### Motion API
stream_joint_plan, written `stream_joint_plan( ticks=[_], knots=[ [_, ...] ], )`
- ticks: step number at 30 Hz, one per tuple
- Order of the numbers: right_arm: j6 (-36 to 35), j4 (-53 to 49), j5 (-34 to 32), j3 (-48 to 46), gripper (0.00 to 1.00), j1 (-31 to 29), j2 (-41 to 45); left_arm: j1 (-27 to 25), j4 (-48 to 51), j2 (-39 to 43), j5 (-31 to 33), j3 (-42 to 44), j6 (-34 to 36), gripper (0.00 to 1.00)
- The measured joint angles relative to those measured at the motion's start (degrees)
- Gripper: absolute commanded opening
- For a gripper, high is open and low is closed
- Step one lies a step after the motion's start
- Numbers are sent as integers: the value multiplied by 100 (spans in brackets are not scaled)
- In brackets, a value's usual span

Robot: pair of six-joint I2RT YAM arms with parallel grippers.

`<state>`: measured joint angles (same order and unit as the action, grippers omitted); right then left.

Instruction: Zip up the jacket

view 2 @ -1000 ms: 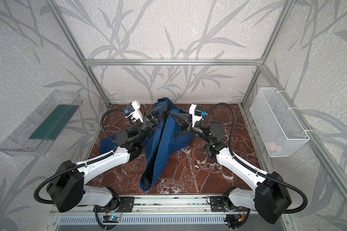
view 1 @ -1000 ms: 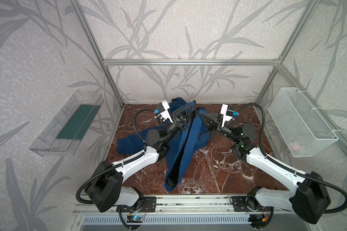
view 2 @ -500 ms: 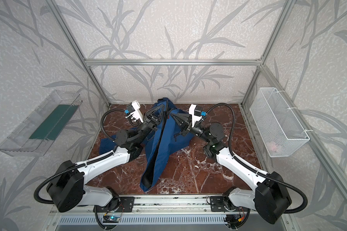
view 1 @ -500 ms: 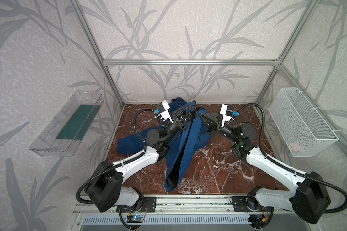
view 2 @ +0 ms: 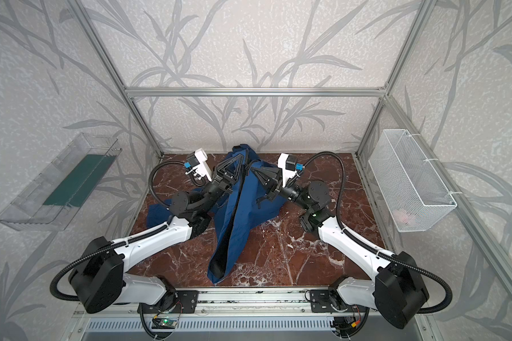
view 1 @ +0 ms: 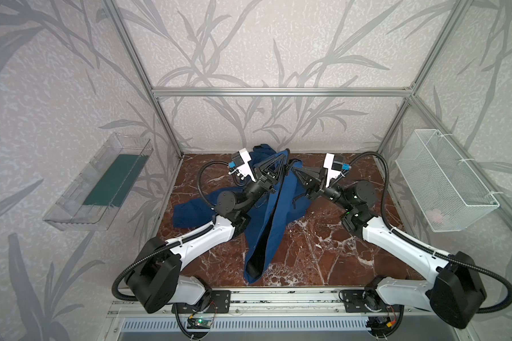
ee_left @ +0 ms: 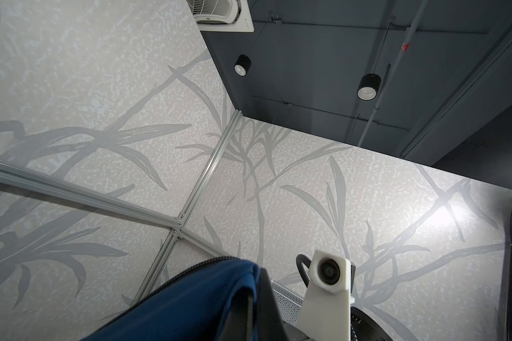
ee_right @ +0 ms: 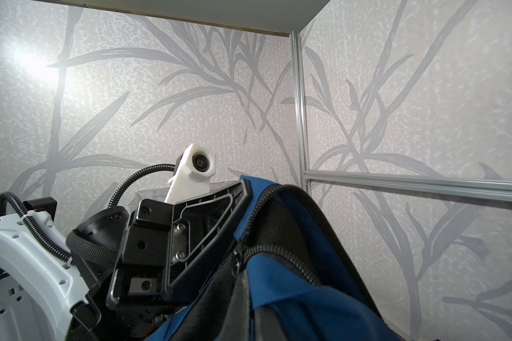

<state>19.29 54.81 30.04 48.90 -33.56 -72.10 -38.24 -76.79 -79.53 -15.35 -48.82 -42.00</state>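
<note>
The navy blue jacket [view 1: 266, 224] [view 2: 234, 224] is lifted at the rear middle of the table and hangs down toward the front edge, its black lining showing along the open front. One sleeve trails left on the table. My left gripper [view 1: 280, 166] [view 2: 240, 167] is shut on its upper edge, and my right gripper [view 1: 293, 169] [view 2: 252, 169] is shut on the facing edge, tips nearly touching. In the left wrist view blue fabric [ee_left: 189, 301] folds over the left gripper [ee_left: 253, 310]. In the right wrist view the zipper teeth [ee_right: 281, 259] curve beside the right gripper [ee_right: 249, 304].
The brown marble table [view 1: 322, 245] is boxed in by an aluminium frame and patterned walls. A clear bin [view 1: 101, 183] with a green pad hangs on the left wall. A white wire basket [view 1: 444, 180] hangs on the right wall.
</note>
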Motion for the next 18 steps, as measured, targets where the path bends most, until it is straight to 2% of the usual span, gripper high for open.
stream_joint_plan(
  ticks=[18],
  knots=[
    [140,15,9,85,0,20,-2,0,-2,4,-42,15,142,0]
  ],
)
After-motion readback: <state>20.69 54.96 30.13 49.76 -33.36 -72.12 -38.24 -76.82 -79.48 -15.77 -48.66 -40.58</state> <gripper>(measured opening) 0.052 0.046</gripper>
